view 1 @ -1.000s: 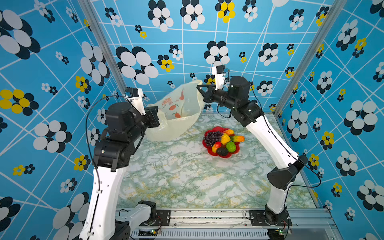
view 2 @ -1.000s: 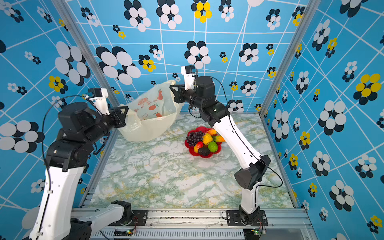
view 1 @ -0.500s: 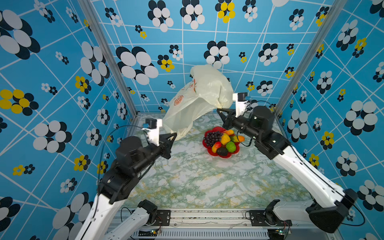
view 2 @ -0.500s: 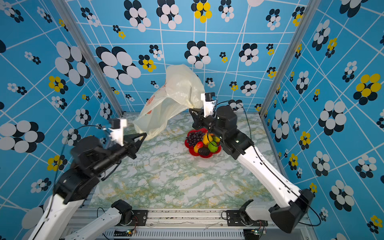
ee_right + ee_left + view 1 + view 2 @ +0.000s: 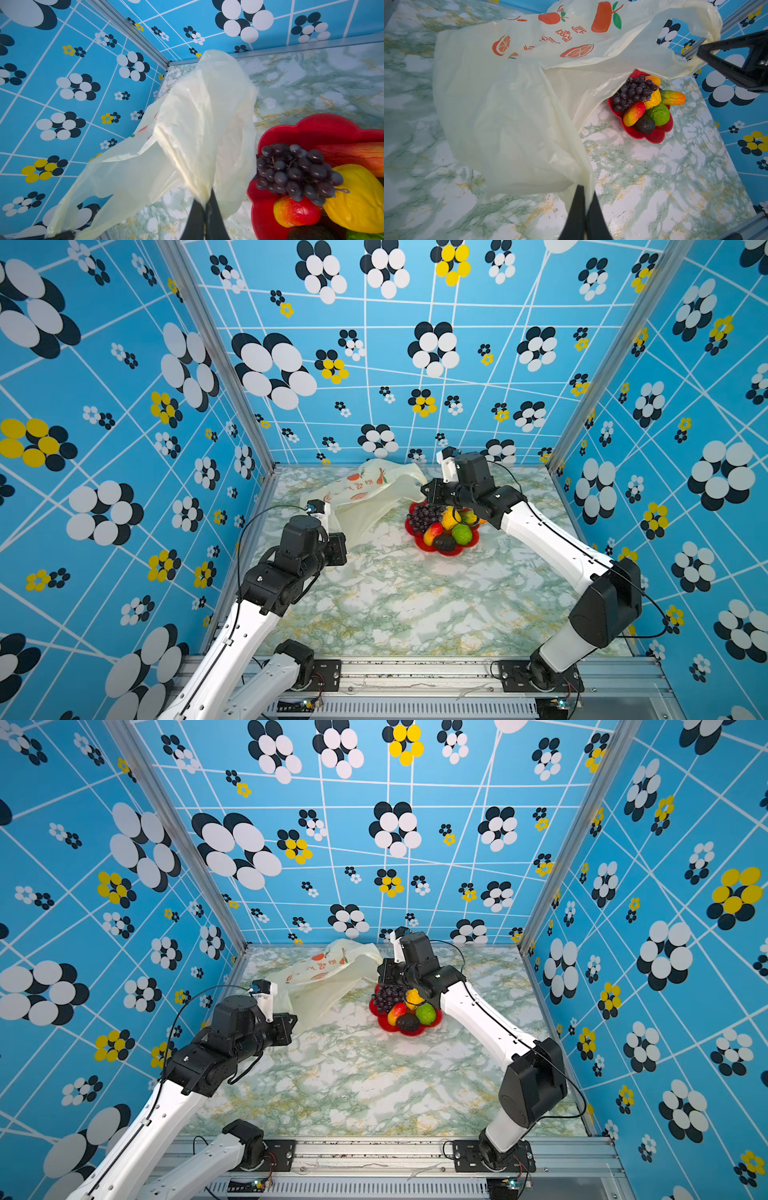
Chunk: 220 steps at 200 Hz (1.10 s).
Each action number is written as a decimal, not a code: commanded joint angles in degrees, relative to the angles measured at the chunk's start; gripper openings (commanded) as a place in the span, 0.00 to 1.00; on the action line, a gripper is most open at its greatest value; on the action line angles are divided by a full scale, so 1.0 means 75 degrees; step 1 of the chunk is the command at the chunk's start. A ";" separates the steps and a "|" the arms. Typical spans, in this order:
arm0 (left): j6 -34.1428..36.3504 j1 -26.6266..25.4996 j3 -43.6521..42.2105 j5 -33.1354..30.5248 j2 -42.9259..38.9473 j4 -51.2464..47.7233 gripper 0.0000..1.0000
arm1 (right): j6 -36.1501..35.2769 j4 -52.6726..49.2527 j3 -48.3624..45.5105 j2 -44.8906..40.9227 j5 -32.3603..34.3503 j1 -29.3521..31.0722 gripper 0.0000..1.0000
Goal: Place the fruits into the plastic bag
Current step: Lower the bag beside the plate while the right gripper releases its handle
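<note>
Left claw (image 5: 583,199) and right claw (image 5: 205,202) are each clamped together on a bunched edge, apparently a handle, of the plastic bag (image 5: 365,502), which sags across the rear of the worktop (image 5: 415,605) just beside the red plate (image 5: 419,541), the fruits (image 5: 446,522) all piled on it.

The cream plastic bag (image 5: 365,493) with orange-fruit prints lies slack at upper centre of both top views, beside the fruits (image 5: 442,524) heaped right of it.
</note>
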 commanded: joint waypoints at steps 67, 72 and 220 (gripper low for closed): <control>-0.0380 0.0591 0.0127 0.1232 0.0021 0.0285 0.00 | -0.0061 -0.0409 0.1331 0.1518 -0.0341 -0.0131 0.00; -0.0442 0.0600 0.0161 0.1335 0.0048 0.0336 0.00 | -0.0119 -0.0470 0.1531 0.1634 -0.0330 -0.0138 0.00; -0.1555 0.0239 -0.0003 0.2120 -0.0156 0.0919 0.00 | -0.1114 -0.1622 0.1338 -0.0499 -0.0669 -0.0659 0.80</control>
